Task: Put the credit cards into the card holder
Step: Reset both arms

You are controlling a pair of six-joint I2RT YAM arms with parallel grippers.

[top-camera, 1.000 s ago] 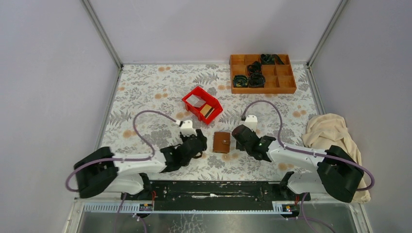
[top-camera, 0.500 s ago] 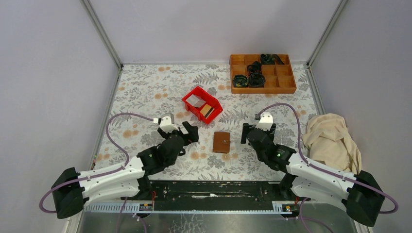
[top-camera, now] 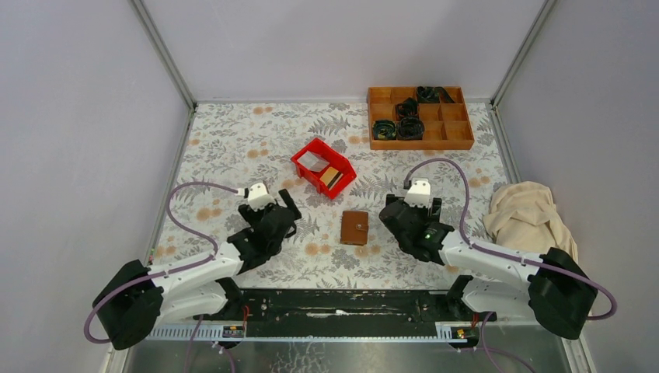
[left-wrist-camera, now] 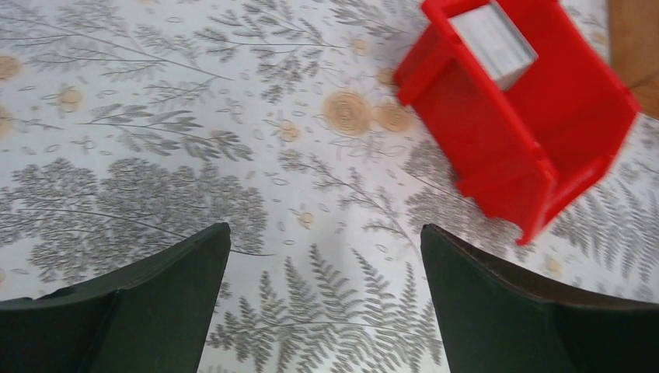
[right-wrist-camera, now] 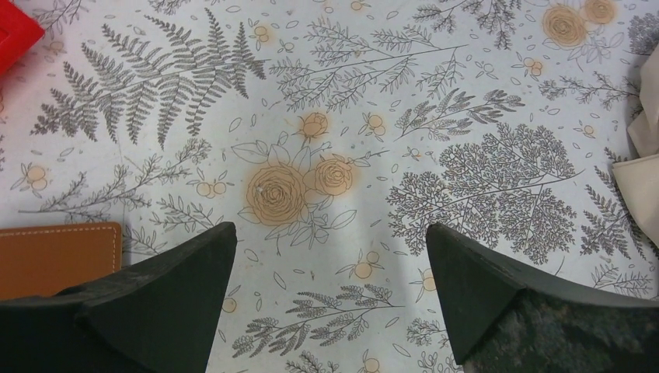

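Lying between both open hands (right-wrist-camera: 148,311), card holder (top-camera: 355,228)

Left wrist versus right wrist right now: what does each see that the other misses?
Only the left wrist: the pale card lying in the red bin, plus a sliver of the wooden tray. Only the right wrist: the wallet at lower left and the cloth at the right border. Both: the floral table, some of the bin (just a corner in the right wrist view), and an open, empty hand: the left hand and the right hand.
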